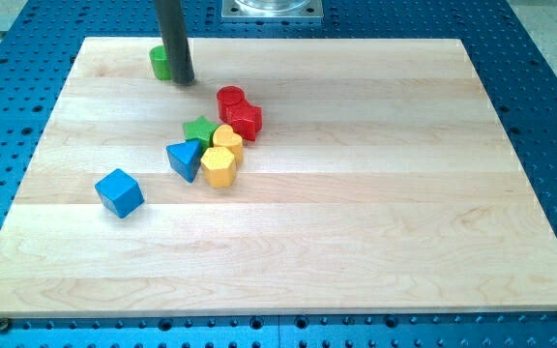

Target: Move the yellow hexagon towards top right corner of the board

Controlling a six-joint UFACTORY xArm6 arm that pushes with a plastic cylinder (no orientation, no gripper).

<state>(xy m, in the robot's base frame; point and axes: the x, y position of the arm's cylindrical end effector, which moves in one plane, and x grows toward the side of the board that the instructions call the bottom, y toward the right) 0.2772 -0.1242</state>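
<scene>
The yellow hexagon (219, 166) lies left of the board's middle, at the bottom of a tight cluster. Touching it are a blue triangle (185, 159) on its left and a second yellow block (227, 138) just above. A green star (200, 130) sits above the triangle. Two red blocks (230, 99) (245, 121) lie at the cluster's top right. My tip (182, 80) is at the view's top left, well above the cluster. It stands right beside a green block (161, 63) that it partly hides.
A blue cube (119, 191) lies alone at the view's left, below the cluster. The wooden board (375, 213) rests on a blue perforated table. A metal arm base (272, 9) shows at the view's top edge.
</scene>
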